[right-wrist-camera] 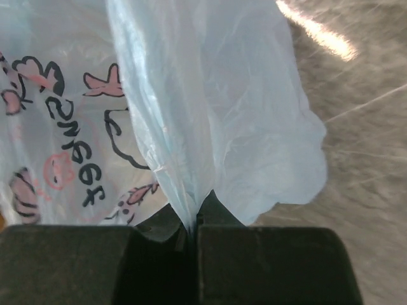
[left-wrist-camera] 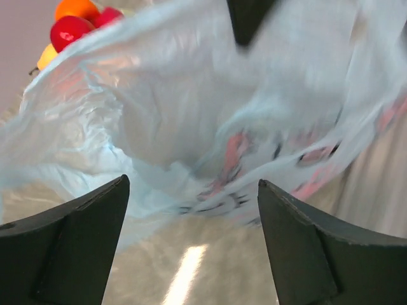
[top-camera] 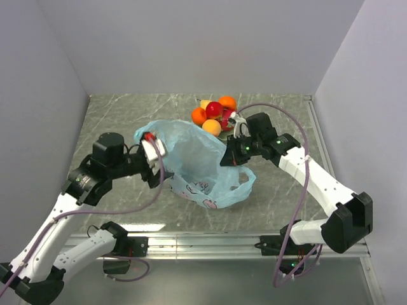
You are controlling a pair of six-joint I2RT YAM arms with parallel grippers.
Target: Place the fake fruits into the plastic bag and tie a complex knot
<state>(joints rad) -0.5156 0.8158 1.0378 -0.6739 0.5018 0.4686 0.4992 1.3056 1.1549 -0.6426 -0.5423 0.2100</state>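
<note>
Bold plastic bag (right-wrist-camera: pixel 210 95) lettering (right-wrist-camera: pixel 73 152) legible.

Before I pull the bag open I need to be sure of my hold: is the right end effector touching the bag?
Touching. The right wrist view shows the right end effector shut on a fold of the bag, pinched tight between its two sides.
</note>
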